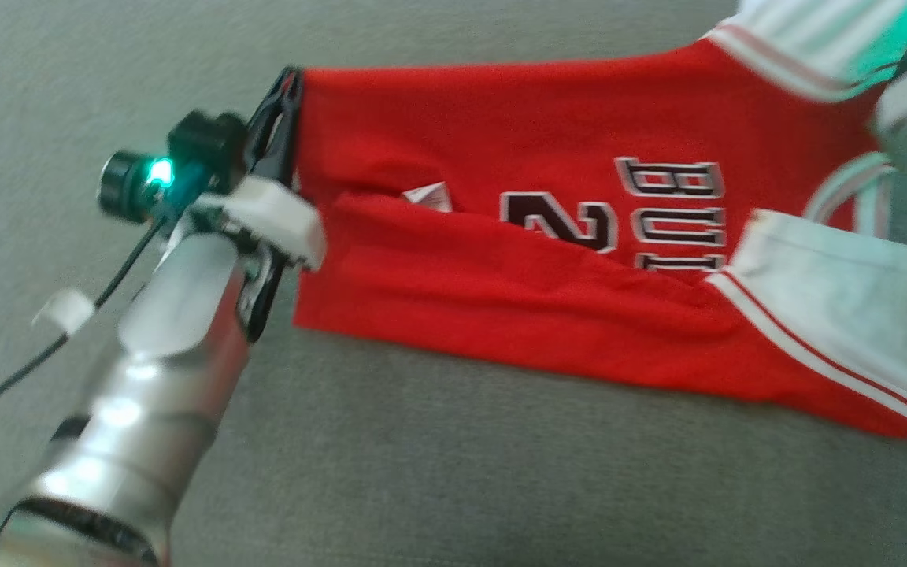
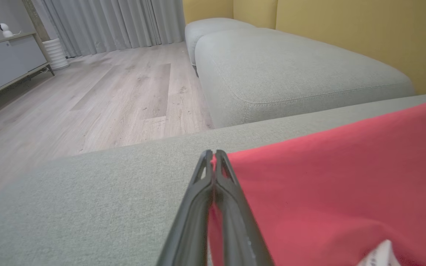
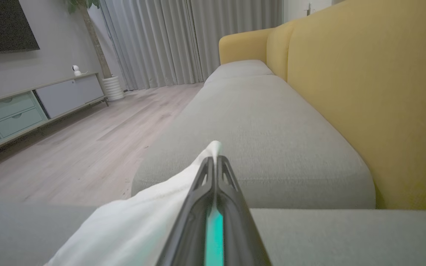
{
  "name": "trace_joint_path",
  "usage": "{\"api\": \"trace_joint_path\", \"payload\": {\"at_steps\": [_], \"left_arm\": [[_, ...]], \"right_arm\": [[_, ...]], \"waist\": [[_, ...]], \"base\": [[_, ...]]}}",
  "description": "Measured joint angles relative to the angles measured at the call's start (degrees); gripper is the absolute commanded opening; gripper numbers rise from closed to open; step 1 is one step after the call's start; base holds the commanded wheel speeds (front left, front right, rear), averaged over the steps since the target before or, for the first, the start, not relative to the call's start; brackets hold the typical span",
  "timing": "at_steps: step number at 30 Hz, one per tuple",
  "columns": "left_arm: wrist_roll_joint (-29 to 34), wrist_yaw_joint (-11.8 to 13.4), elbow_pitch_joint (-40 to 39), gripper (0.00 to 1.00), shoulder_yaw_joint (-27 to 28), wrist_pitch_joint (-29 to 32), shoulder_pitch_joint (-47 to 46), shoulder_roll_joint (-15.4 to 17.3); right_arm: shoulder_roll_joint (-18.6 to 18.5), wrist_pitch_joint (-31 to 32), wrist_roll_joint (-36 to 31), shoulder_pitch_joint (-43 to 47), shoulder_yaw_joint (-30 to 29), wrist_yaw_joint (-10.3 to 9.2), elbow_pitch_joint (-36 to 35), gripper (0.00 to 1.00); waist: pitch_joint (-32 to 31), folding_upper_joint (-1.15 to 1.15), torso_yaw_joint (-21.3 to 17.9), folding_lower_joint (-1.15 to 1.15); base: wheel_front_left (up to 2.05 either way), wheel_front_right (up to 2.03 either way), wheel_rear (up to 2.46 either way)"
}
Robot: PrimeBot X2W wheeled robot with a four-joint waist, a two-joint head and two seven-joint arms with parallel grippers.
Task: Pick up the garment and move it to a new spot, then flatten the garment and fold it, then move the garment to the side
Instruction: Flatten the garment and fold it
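My left hand (image 2: 213, 155) is clenched on the red jersey (image 1: 540, 307). Its two fingers are pressed together over a corner of the hem, and the red cloth spreads away to their right. My right hand (image 3: 215, 159) is clamped as well, on the white shoulder part (image 3: 135, 221) at the jersey's other end, where a tuft of white pokes out just past the fingertips.

Between my two hands the jersey lies on the grey sofa seat (image 1: 438, 472). One side is folded over, and a long crease runs across its middle where one layer laps over the lettering. The yellow backrest (image 3: 364, 92) stands to the right of my right hand, and the wooden floor (image 2: 105, 92) lies off to the left of my left.

I take this to be the folding step: one side is already folded over, and both hands grip the far edge. As I judge it, the next move calls for opening both hands and leaving the cloth on the seat. If one hand leads, the thin hem could slip from my left fingers, or the crease could bunch up worse.
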Motion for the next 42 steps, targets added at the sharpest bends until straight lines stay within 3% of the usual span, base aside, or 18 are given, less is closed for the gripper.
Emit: {"api": "trace_joint_path", "payload": {"at_steps": [10, 19, 20, 21, 22, 31, 35, 42], "left_arm": [[3.88, 1.77, -6.68, 0.0, 5.47, 0.0, 16.42, 4.16], [5.01, 1.82, -8.44, 0.0, 10.17, 0.0, 27.23, 3.46], [5.01, 1.83, -8.47, 0.22, 10.87, 0.0, 27.98, 3.07], [5.02, 2.1, -8.6, 0.9, 11.4, 0.0, 28.63, 2.67], [5.03, 2.46, -8.7, 1.0, 12.52, 0.01, 29.3, 2.13], [10.33, 4.79, -20.5, 1.0, 21.63, 0.01, 38.24, -0.62], [12.5, 4.67, -25.09, 1.0, 24.39, 0.01, 44.78, -2.79], [14.73, 1.65, -29.58, 1.0, 26.31, 0.01, 51.9, -4.8]], "right_arm": [[4.48, 0.0, 7.39, 25.13, 0.03, 0.0, -14.32, 0.0], [7.47, 0.0, 10.54, 36.49, 0.98, 0.0, -15.13, 0.0], [7.49, 0.0, 10.5, 37.1, 1.2, 0.0, -14.52, 0.02], [7.5, 0.0, 10.49, 37.54, 1.2, 0.0, -13.89, 1.0], [7.59, 0.0, 10.4, 37.72, 1.19, 0.0, -13.19, 1.0], [10.09, 0.0, -0.86, 38.11, -4.82, 0.0, -16.81, 1.0], [12.9, 0.0, -6.09, 41.81, -8.2, 0.0, -18.15, 1.0], [15.59, 0.0, -10.05, 48.16, -10.62, 0.0, -17.73, 1.0]], "waist": [[-6.13, 0.0, -6.33, -0.01], [-10.59, 0.0, -8.48, -0.01], [-10.96, 0.0, -8.56, -0.01], [-11.3, 0.0, -8.6, -0.01], [-11.65, 0.0, -8.63, -0.01], [-15.18, 0.0, -8.77, 0.0], [-17.48, 0.0, -8.66, -0.01], [-20.55, 0.0, -8.27, -0.01]], "base": [[0.0, 0.0, 0.0], [0.0, 0.0, 0.0], [0.0, 0.0, 0.0], [0.0, 0.0, 0.0], [0.0, 0.0, 0.0], [0.0, 0.0, 0.0], [0.0, 0.0, 0.0], [0.0, 0.0, 0.0]]}}
